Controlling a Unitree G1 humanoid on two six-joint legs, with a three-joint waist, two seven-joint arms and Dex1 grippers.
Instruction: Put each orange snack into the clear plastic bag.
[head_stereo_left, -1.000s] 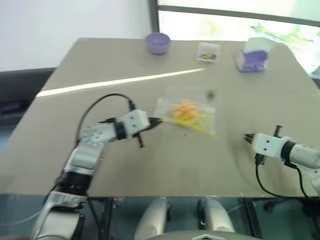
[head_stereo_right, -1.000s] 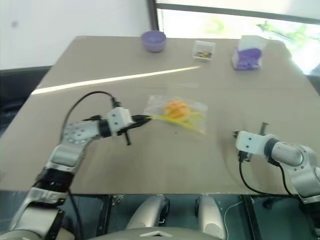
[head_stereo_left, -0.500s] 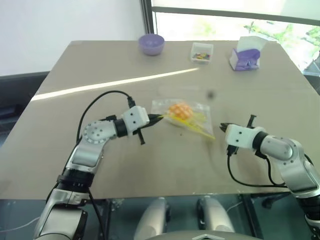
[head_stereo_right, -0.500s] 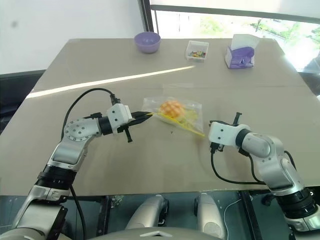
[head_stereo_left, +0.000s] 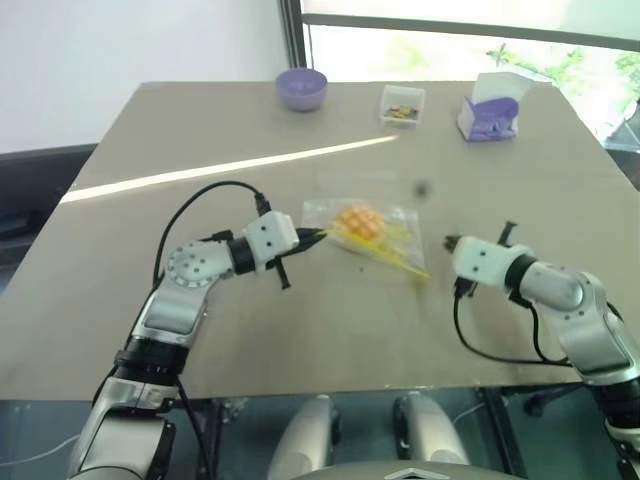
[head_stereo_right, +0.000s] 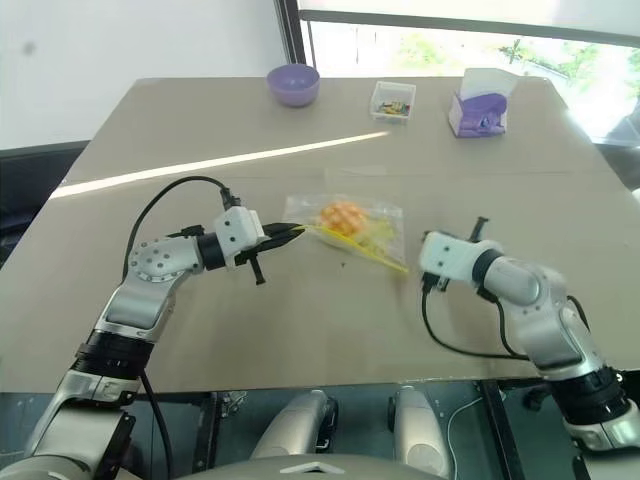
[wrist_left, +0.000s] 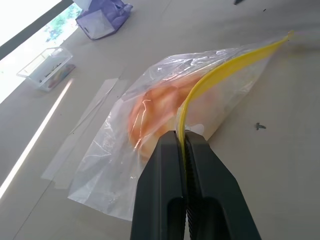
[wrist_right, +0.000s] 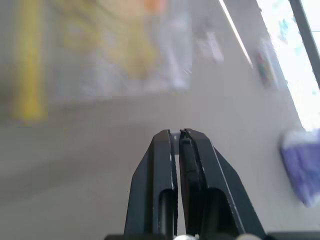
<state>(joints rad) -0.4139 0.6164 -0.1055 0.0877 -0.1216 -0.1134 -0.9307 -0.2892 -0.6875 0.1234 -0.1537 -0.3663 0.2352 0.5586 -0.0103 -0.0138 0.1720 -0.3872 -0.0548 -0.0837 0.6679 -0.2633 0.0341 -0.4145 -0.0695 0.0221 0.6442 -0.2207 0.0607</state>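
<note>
The clear plastic bag (head_stereo_left: 368, 228) lies flat in the middle of the table, its yellow strip (wrist_left: 220, 72) along the near edge. The orange snack (head_stereo_left: 360, 219) sits inside it, showing through the film (wrist_left: 155, 112). My left gripper (head_stereo_left: 318, 237) is shut on the left end of the yellow strip, the fingers (wrist_left: 170, 165) pinching it. My right gripper (head_stereo_left: 450, 242) is shut with nothing in it, just right of the bag's right corner and apart from it. Its closed fingers (wrist_right: 165, 155) point toward the bag.
Along the far edge stand a purple bowl (head_stereo_left: 301, 88), a small clear box of colourful bits (head_stereo_left: 402, 105) and a purple-and-white packet (head_stereo_left: 487, 112). A strip of sunlight (head_stereo_left: 240, 164) crosses the table. Bare tabletop (head_stereo_left: 340, 320) lies in front of the bag.
My right gripper, still shut, came in from the right front toward the bag's right corner, then edged away from me. The left gripper kept its hold on the strip. The camera shifted.
</note>
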